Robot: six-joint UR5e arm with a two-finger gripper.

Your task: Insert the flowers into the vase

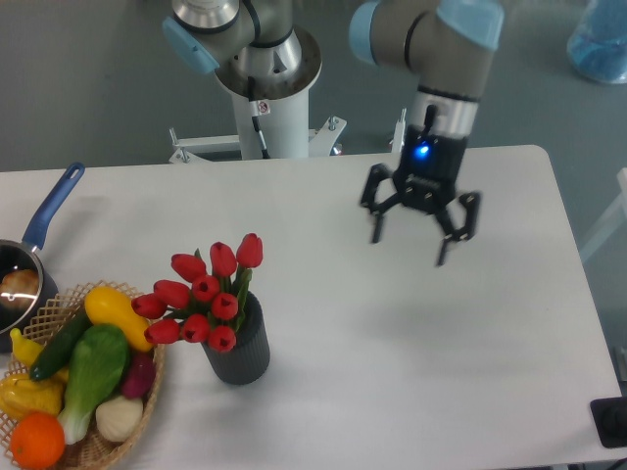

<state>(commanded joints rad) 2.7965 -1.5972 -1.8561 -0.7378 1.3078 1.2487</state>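
Hanging open and empty over the worktop [411, 352], hand [409, 238] stood well apart from flowers [204, 292], seated in vase [238, 354] down-left of it. Judged done; best kept high, clear of blooms.

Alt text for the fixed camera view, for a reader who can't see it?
Red tulips stand in a dark grey vase on a white table, while the gripper hangs over the table to the right, jaws open and empty. A basket of toy vegetables and a blue-handled saucepan sit at the left edge.
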